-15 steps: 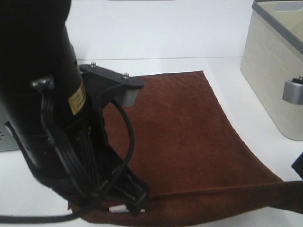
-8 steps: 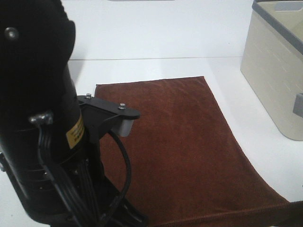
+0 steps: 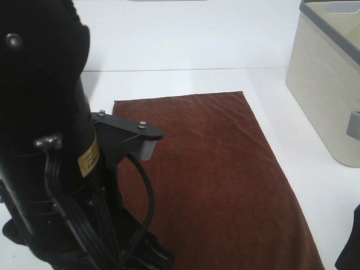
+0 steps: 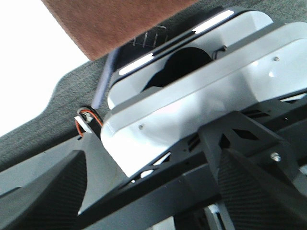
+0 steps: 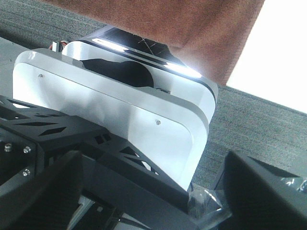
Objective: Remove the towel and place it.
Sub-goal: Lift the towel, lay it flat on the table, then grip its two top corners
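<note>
Both grippers have released: left gripper [image 4: 153,194] and right gripper [image 5: 154,191] stand wide open and empty, and the towel [image 3: 216,169] now lies flat on the desk [image 3: 281,107], reaching its near edge, so placing seems finished

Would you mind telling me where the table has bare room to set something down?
Bare table runs between the towel and the beige bin on the right, and beyond the towel's far edge. The near left is crowded by the left arm.
</note>
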Controlling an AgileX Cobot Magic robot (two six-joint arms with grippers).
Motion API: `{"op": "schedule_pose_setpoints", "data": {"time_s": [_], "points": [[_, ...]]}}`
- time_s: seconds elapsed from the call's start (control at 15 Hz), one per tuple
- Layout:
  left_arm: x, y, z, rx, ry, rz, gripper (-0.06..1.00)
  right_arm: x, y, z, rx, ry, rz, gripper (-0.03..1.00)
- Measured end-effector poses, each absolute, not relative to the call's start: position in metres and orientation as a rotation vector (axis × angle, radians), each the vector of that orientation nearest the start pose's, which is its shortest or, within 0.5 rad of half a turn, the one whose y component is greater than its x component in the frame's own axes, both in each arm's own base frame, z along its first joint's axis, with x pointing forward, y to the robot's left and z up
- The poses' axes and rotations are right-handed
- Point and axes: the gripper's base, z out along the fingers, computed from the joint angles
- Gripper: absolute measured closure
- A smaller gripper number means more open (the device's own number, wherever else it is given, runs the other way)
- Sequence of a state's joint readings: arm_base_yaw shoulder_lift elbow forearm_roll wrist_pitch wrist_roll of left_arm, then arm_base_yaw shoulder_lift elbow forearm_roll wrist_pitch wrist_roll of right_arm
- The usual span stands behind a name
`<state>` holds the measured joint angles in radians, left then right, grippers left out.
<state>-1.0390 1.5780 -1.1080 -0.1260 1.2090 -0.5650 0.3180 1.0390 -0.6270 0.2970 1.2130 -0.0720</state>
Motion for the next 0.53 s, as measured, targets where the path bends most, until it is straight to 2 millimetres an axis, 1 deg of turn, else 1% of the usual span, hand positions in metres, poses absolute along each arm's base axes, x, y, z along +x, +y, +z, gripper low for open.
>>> {"op": "schedule_pose_setpoints", "data": {"time_s": [0.13,0.2,0.33,0.4,0.53], "points": [[0.141,-0.242,0.242,0.649,3.144,-0.061,0.22,0.134,0.07,0.251,-0.463,2.993,0.444,0.27],[0.148,-0.239,0.243,0.613,3.135,-0.057,0.22,0.142,0.072,0.259,-0.465,2.951,0.446,0.31],[0.17,-0.233,0.255,0.544,3.083,-0.061,0.22,0.161,0.077,0.273,-0.474,2.897,0.431,0.38],[0.182,-0.23,0.26,0.509,3.046,-0.074,0.22,0.172,0.08,0.278,-0.473,2.878,0.42,0.39],[0.208,-0.224,0.274,0.419,2.957,-0.153,0.22,0.195,0.087,0.287,-0.472,2.853,0.408,0.4]]}}
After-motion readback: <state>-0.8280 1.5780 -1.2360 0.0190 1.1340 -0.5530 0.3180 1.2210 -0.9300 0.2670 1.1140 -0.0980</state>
